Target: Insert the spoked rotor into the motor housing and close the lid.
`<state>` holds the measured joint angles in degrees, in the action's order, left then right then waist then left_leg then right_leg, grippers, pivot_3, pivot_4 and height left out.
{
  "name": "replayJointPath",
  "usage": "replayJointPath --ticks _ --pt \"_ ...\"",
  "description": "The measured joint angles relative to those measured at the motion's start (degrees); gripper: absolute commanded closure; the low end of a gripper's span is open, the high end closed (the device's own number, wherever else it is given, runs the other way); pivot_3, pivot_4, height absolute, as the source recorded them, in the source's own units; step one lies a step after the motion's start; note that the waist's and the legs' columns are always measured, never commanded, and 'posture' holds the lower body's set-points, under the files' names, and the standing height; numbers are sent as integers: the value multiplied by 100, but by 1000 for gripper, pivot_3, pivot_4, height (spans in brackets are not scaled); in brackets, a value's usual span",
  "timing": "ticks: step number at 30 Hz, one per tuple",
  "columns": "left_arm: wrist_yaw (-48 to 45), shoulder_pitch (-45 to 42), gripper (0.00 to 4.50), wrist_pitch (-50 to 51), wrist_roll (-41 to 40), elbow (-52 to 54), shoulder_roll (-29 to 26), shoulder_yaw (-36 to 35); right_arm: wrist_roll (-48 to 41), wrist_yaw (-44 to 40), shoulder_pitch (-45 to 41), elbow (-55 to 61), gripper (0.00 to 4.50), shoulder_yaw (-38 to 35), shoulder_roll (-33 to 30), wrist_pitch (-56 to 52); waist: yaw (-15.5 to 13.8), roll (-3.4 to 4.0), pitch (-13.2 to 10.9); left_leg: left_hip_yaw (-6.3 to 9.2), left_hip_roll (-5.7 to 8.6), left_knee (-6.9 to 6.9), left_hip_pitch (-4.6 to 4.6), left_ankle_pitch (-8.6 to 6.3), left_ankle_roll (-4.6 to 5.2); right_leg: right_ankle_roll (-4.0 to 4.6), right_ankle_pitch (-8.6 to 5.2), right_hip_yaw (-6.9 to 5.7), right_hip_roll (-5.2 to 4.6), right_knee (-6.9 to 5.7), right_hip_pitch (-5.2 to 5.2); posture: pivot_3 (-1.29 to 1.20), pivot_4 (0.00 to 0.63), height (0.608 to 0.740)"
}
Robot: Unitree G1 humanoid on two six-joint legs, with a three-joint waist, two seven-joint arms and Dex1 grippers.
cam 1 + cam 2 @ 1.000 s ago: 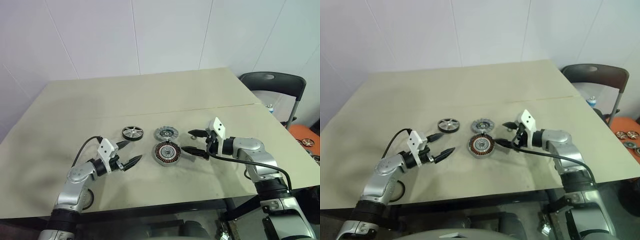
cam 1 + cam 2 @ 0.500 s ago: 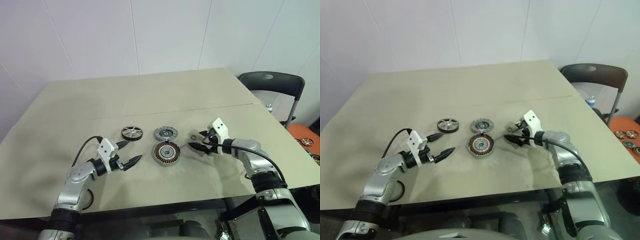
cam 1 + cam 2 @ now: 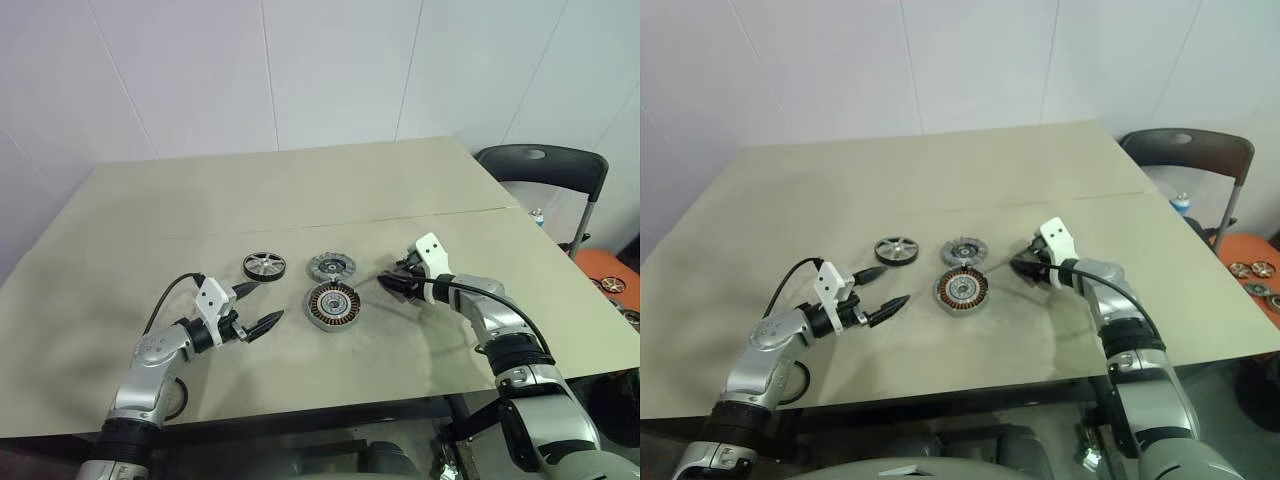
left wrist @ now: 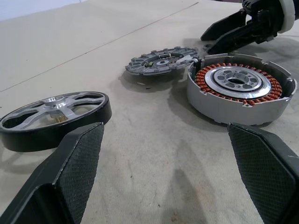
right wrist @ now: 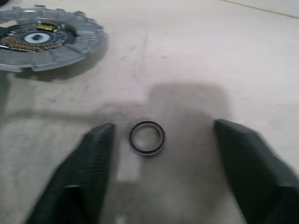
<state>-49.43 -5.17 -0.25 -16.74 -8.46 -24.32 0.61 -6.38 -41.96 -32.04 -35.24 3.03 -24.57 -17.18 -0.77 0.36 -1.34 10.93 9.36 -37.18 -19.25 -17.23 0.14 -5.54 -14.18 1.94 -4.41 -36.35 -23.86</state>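
1. So, the right gripper (image 5: 161, 154) sits low over the table (image 3: 300, 190) with its fingers apart on either side of a small metal ring (image 5: 146, 137), not touching it and holding nothing.
2. Just past it on the robot's left is the motor housing (image 3: 333, 305), copper windings facing up, and the lid (image 3: 332, 266) lies flat right behind the housing.
3. The left gripper (image 3: 262, 304) hangs wide open and empty, pointing across the table toward the parts.
4. Key bit: the spoked rotor (image 3: 264, 265) lies flat just ahead of the left fingertips, on the far side of the housing from the right gripper. My read is the left arm is clearly the closer one for grabbing it.
5. The rotor is round, so no long axis to fuss over. It would have to go toward the robot's right to land in the housing, which is open.
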Motion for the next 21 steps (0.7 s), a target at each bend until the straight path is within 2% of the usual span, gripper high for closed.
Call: replayJointPath --ticks 4,12,13,15,19,21 --pt "3 0 0 0 0 1 -2 0 30 -73 1 0 3312 27 0 21 -2 -1 0 -1 0 0 -1 0 0 -1 0 1 0 0 -1 0 0 740" --pt "16 -1 0 0 1 2 -5 0 53 -285 68 138 3312 78 0 35 3 -5 4 -2 0 1 0 0 0 -1 1 3 0 0 -2 0 0 740" --pt "22 -1 0 0 1 2 -5 0 53 -304 69 138 2918 78 -4 37 2 -5 4 -2 0 1 0 0 0 -1 1 3 0 0 -2 0 0 740" --pt "41 -1 0 0 1 2 -6 0 53 -352 71 138 2487 78 -16 38 2 -5 4 -2 0 1 0 0 0 -1 1 3 0 0 -2 0 0 740" --pt "66 -1 0 0 1 2 -9 0 54 -493 91 165 1169 98 -30 38 3 -5 4 -3 -1 1 0 0 0 -1 1 3 1 0 -3 0 0 740" --pt "78 0 0 0 1 2 -10 0 65 -566 139 250 1169 124 -31 38 4 -5 4 -4 -2 1 -1 0 0 -1 1 4 1 0 -3 0 0 740"
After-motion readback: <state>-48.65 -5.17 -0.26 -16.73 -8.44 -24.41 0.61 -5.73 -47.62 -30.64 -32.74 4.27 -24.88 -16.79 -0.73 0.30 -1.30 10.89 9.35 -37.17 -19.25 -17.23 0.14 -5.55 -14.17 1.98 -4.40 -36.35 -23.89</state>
